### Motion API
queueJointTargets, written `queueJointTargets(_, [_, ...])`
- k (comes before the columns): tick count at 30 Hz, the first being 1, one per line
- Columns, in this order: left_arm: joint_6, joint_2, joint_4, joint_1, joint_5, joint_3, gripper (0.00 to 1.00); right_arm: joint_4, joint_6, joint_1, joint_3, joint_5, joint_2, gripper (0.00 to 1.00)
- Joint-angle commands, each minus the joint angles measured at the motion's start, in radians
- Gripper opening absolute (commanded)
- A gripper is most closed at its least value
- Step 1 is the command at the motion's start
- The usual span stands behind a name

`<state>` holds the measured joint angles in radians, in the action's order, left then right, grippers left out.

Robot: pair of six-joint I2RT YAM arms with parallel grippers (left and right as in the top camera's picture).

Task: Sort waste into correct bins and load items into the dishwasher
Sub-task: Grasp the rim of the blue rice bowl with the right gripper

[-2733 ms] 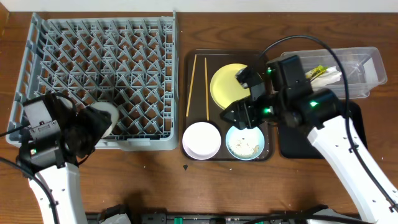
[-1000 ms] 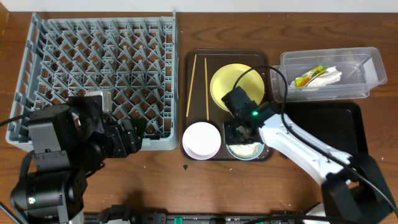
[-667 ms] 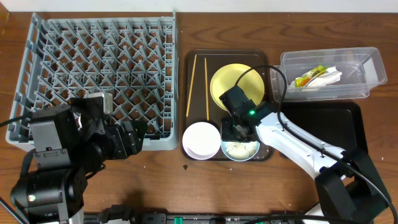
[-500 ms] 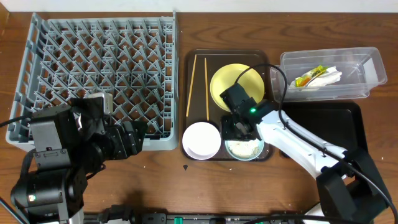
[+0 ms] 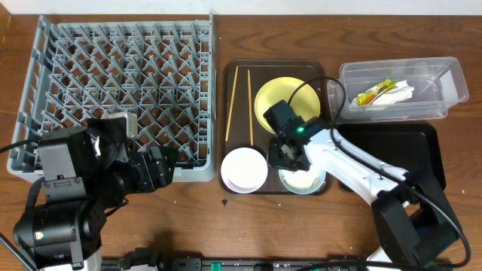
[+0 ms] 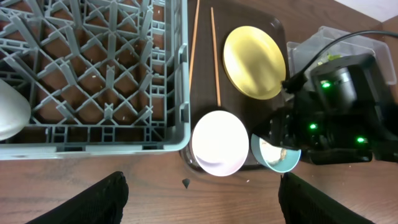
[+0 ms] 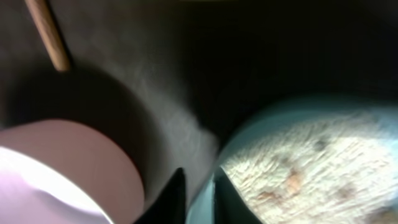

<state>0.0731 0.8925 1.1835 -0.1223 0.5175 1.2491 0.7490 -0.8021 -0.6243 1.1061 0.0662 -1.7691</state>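
Observation:
My right gripper is shut on the left rim of the light blue bowl, which holds whitish rice. In the right wrist view the rim of the bowl sits between the two fingers of the gripper. The pinkish-white bowl lies just left of it. The yellow plate and two chopsticks lie further back on the brown tray. My left gripper hangs open and holds nothing, high above the front right part of the dish rack. A white cup rests in the grey dish rack.
The clear tub at the back right holds a white napkin and a green-and-orange wrapper. The black tray lies in front of it, partly under my right arm. A small dark scrap lies on the wood.
My right gripper has closed on the blue bowl's rim, and the bowl has shifted slightly to the right. The left arm has moved higher.

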Motion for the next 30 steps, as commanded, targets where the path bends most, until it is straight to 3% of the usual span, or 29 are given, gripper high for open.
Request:
queueJointTargets(1, [-0.017,0.002,0.008,0.004,0.006,0.009,0.78,0.001,-0.012,-0.006,0.009,-0.041,-0.009,0.03])
queueJointTargets(4, [-0.017,0.002,0.014,0.004,0.006,0.009,0.78,0.016,0.011,0.014,0.009,-0.049,0.008,0.01])
queueJointTargets(10, [-0.017,0.002,0.016,0.004,0.006,0.009,0.79,0.047,0.189,0.080,0.009,-0.059,0.032,0.01])
queueJointTargets(14, [-0.017,0.002,0.016,0.004,0.006,0.009,0.78,0.039,0.198,0.077,0.009,-0.069,0.028,0.02])
queueJointTargets(20, [-0.017,0.002,0.017,0.004,0.006,0.009,0.78,0.022,0.179,0.036,0.005,-0.122,0.028,0.18])
queueJointTargets(30, [-0.017,0.002,0.031,0.004,0.006,0.009,0.78,0.025,0.159,0.023,-0.001,-0.134,0.006,0.17])
